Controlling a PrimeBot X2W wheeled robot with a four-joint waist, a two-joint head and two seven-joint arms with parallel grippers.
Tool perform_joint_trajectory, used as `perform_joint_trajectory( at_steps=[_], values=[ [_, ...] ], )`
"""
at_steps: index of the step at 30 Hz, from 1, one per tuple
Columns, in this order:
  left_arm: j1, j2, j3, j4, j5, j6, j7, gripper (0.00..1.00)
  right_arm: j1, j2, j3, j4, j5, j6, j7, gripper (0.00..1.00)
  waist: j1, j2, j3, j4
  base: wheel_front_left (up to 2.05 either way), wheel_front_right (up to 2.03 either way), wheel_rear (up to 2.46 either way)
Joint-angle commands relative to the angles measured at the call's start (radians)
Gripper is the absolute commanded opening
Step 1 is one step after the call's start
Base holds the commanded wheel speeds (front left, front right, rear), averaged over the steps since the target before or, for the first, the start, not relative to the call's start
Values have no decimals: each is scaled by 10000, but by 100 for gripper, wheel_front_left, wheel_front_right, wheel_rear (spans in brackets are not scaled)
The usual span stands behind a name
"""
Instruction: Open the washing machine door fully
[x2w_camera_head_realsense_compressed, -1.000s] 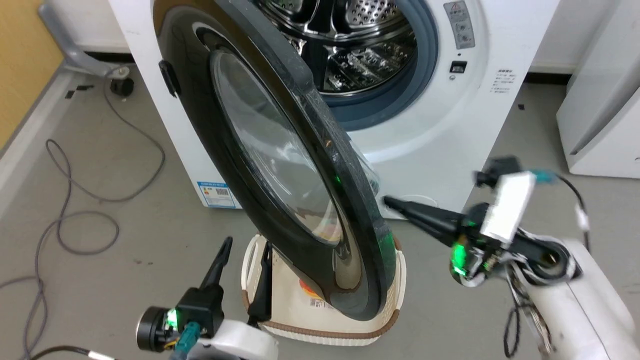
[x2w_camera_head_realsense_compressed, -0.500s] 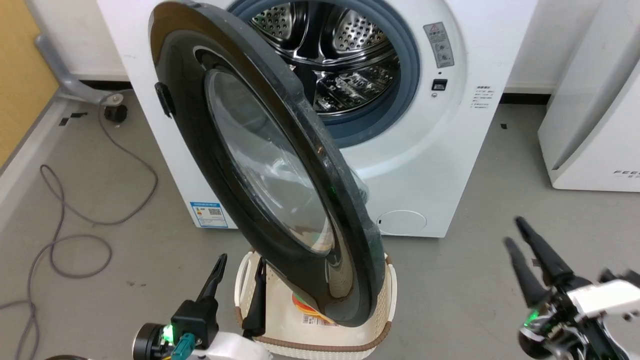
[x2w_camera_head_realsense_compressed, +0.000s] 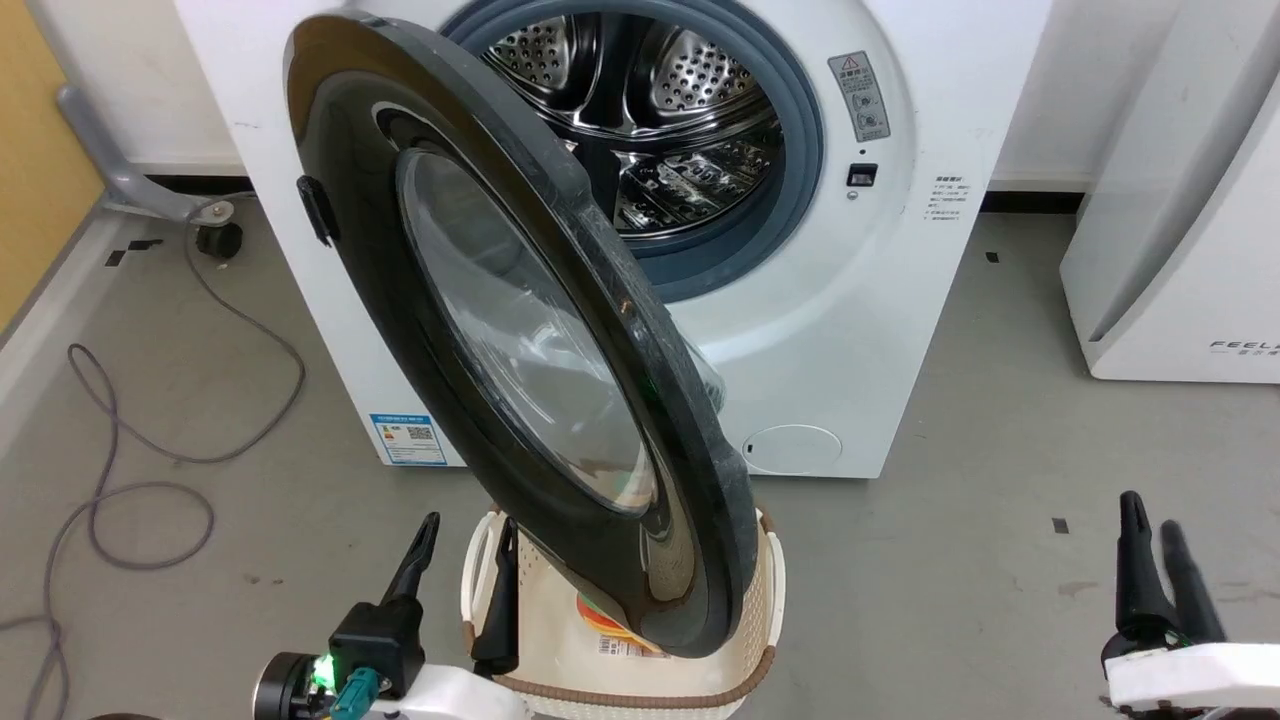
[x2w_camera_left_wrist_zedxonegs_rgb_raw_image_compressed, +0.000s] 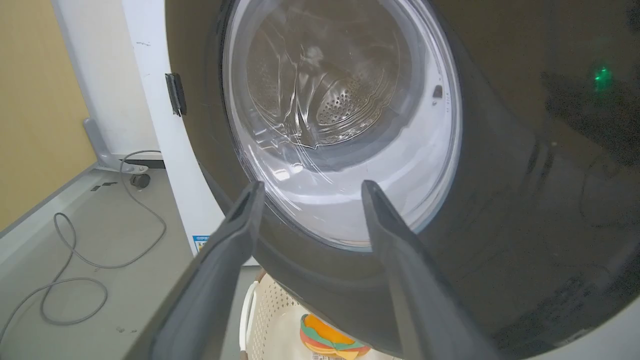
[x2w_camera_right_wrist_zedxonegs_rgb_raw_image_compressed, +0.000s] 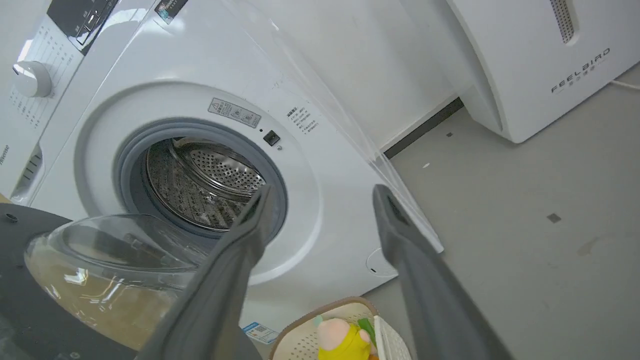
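You see the washing machine (x2w_camera_head_realsense_compressed: 900, 330) standing on the grey floor (x2w_camera_head_realsense_compressed: 980, 560) with its steel drum (x2w_camera_head_realsense_compressed: 650, 110) exposed inside the grey rubber ring; the washing machine door (x2w_camera_head_realsense_compressed: 520, 340) is swung out from its hinge on the left of the head view and stands partway open, angled towards you, its glossy black face turned to your left and its clear glass bowl bulging back towards the machine; its lower edge hangs over a cream basket (x2w_camera_head_realsense_compressed: 765, 600) with a brown rim, which sits on the floor in front of the machine. Your left hand (x2w_camera_head_realsense_compressed: 470, 522) is at the lower left, released, its two dark fingers spread with nothing between them; one finger lies left of the basket and the other over the basket's rim, just below the door's lower edge; in the left wrist view the fingers frame the bottom of the glass, and you cannot tell whether they touch the door. Your right hand (x2w_camera_head_realsense_compressed: 1150, 512) is at the lower right, well apart from the door and over bare floor; the right wrist view shows its fingers parted and empty, pointing towards the drum opening. A small blue label (x2w_camera_head_realsense_compressed: 407, 438) and a round flap (x2w_camera_head_realsense_compressed: 792, 449) sit low on the machine's front; a grey cable (x2w_camera_head_realsense_compressed: 130, 430) loops on the floor to the left; a white slanted appliance (x2w_camera_head_realsense_compressed: 1180, 250) stands to the right.
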Motion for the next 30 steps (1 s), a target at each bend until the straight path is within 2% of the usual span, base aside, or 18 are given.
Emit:
perform_joint_trajectory(
  at_steps=[1,4,7,10,12,15,18,28,29,30],
  values=[
    [161,18,80,-6,51,-55,-55,100,124,-7,-152,-60,-943,8,-146,100,0,0,-10,-23,0,0,0],
    [178,18,145,-30,65,-43,-55,100,171,264,-701,-526,-3164,8,-228,100,0,0,-25,-62,0,0,0],
    [179,18,181,-55,82,-48,-55,100,347,647,-1215,-1542,-5389,8,-237,100,0,0,-11,-89,0,0,0],
    [173,18,230,-63,109,-57,-55,100,698,883,-1087,-2257,-7093,8,-239,100,0,0,10,-130,0,0,0],
    [171,18,257,-58,127,-65,-55,100,916,958,-853,-2467,-7838,8,-240,100,0,0,19,-161,0,0,0],
    [154,18,266,-49,145,-72,-55,100,1218,998,-519,-2521,-8509,8,-241,100,0,0,29,-186,0,0,0],
    [124,18,272,-33,159,-87,-55,100,1384,1004,-266,-2316,-8679,8,-241,100,0,0,41,-197,0,0,0],
    [91,18,236,73,159,-133,-55,100,1242,1008,247,-1855,-8568,8,-242,100,0,0,31,-183,0,0,0],
    [84,18,229,88,150,-134,-55,78,1241,1008,258,-1828,-8535,8,-242,100,0,0,26,-173,0,0,0],
    [81,18,224,98,136,-133,-55,40,1240,1008,265,-1810,-8455,8,-242,100,0,0,18,-162,0,0,0]
  ],
)
